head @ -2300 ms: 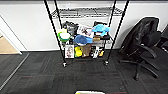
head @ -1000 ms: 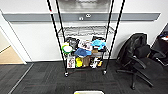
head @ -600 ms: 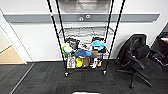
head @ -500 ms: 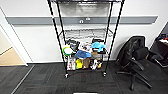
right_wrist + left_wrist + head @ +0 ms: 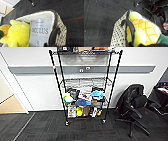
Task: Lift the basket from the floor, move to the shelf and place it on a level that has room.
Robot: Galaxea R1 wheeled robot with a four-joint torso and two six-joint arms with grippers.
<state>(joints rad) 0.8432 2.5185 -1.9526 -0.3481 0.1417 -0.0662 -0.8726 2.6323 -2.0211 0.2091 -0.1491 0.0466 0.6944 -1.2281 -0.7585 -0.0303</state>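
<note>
Above floor (image 5: 99,18), basket (image 5: 117,36) cropped, shelf (image 5: 85,84) top cut off

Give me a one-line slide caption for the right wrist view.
Woven basket above dark carpet, holding a yellow plush toy and a pale grey Oculus book.
</note>
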